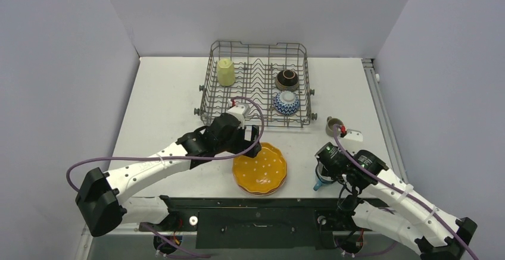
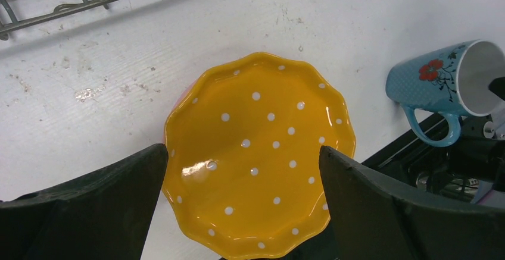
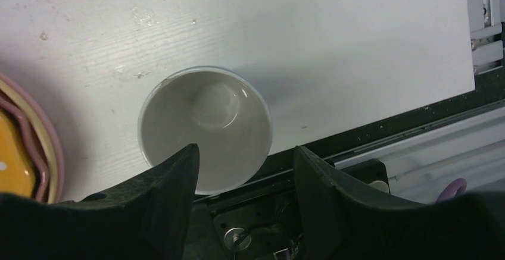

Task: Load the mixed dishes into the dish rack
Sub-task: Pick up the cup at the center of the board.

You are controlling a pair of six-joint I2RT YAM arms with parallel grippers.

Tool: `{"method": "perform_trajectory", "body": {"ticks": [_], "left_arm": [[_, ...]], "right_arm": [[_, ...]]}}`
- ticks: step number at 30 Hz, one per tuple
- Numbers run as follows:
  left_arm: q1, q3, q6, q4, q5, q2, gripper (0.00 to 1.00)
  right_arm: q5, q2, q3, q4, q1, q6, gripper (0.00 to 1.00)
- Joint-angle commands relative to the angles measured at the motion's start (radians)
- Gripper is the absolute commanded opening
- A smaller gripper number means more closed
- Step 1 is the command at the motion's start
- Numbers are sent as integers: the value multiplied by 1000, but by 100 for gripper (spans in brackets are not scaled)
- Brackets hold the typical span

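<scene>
Left claw (image 2: pixel 241 153) is spread wide, one finger over the left rim of the orange plate (image 2: pixel 259 153) and one over the right. No contact shows. The plate tops a stack at the middle of the near edge of the table (image 1: pixel 167 93), with pink rims showing under it. Just far of the claw runs the near wall of the rack (image 1: pixel 257 117).

Right claw (image 3: pixel 244 156) has its jaws partly apart and looks straight down into the blue mug (image 3: pixel 205 117). Its left finger overlaps the mug's near-left rim, but I cannot tell whether it touches. The mug stands upright at the near edge, right of the stack and apart from it. The grey mug (image 1: pixel 333 126) sits farther off, beside the rack's near-right corner.

The rack holds a yellow mug (image 1: pixel 225 71) at far left, a brown bowl (image 1: pixel 287 79) at far right and a patterned bowl (image 1: pixel 286 102) nearer.

Left arm (image 1: pixel 149 168) stretches from the near-left base to the right and far, its wrist tipped down. Right arm (image 1: pixel 393 194) reaches left from the near-right base, its wrist bent down over the mug.
</scene>
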Motion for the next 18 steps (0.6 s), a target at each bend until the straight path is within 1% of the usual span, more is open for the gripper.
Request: {"method": "perform_trajectory", "body": {"ticks": [1,11,18], "left_arm": [[-8,-18,-27,84,43,-76,96],[-16,-54,-37,104,71,-116,96],[-16,-71,-38,107,80,-114,96]], "right_arm": [[-10,23,-43,21,-18,36,55],[-45,38,-115,117,-130,-13,50],[-82,52,-141,165,-162,-32,47]]}}
